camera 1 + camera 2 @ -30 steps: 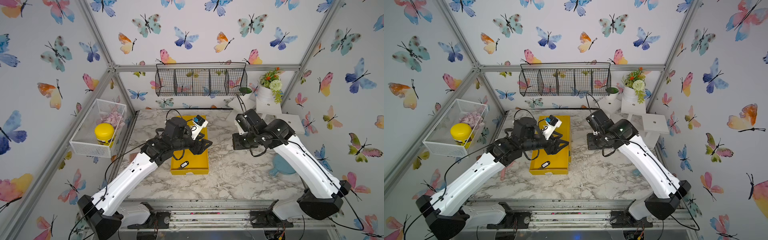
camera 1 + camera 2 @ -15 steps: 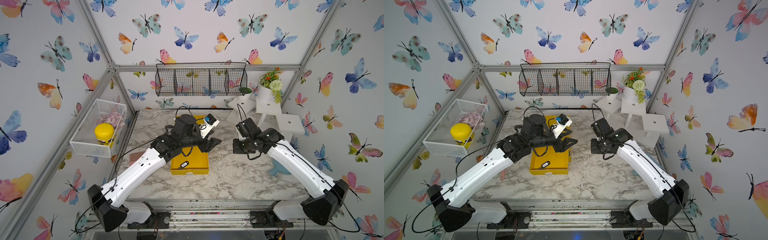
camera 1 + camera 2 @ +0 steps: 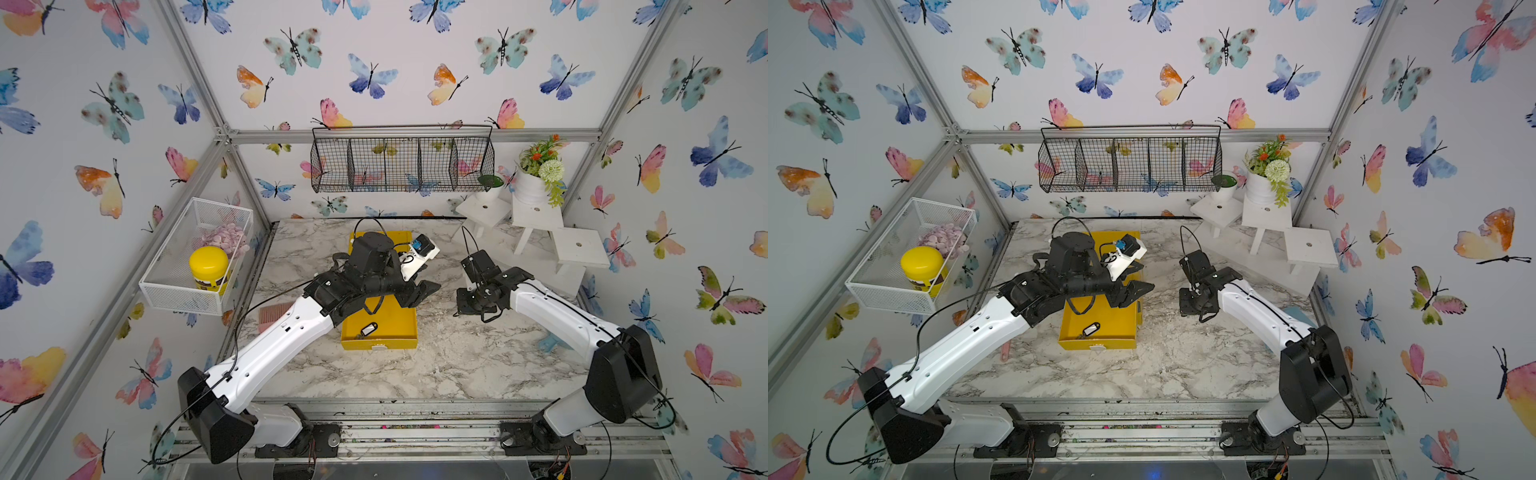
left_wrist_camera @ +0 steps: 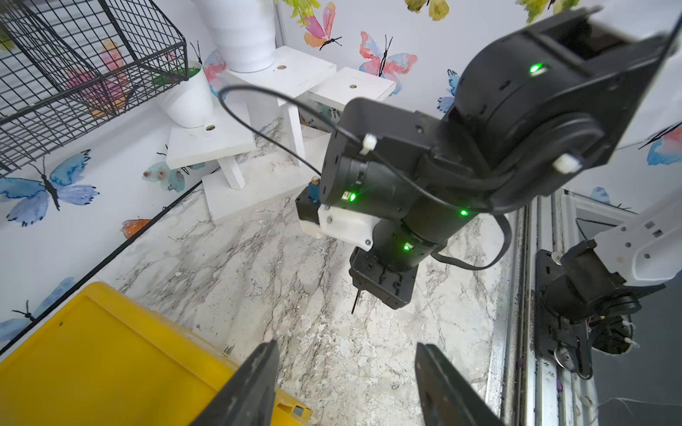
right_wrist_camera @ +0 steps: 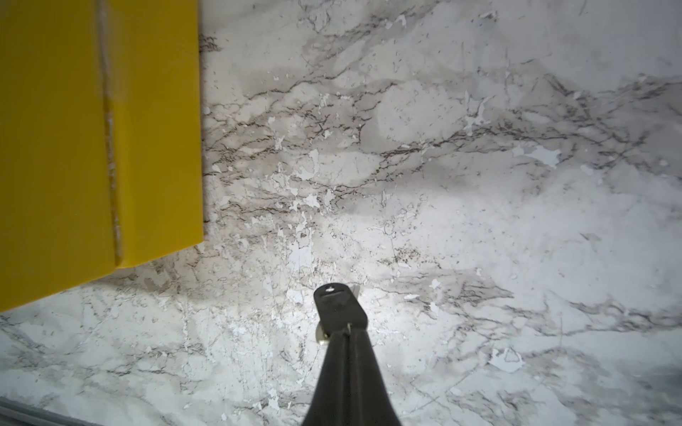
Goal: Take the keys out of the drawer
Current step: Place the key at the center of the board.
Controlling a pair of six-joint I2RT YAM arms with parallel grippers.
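A yellow drawer (image 3: 390, 332) (image 3: 1113, 328) stands pulled out on the marble table. In both top views one bunch of keys with a black tag (image 3: 368, 329) (image 3: 1090, 329) lies near the drawer's front. My left gripper (image 3: 422, 291) (image 4: 347, 350) hangs open and empty over the drawer's right edge (image 4: 110, 350). Low over the marble to the right of the drawer, my right gripper (image 5: 345, 330) is shut on another black key tag (image 5: 337, 304), with a bit of metal showing beside it. In both top views its fingers are hidden under the wrist (image 3: 478, 297).
A white wire basket (image 3: 183, 291) with a yellow-lidded jar hangs on the left wall. A black wire basket (image 3: 401, 166) hangs on the back wall. White stools (image 3: 536, 216) with plant pots fill the back right corner. A pink object (image 3: 272, 313) lies left of the drawer.
My right arm has come down and forward, bringing its shut gripper low over the marble right of the drawer. My left gripper has moved only slightly right, over the drawer's right edge.
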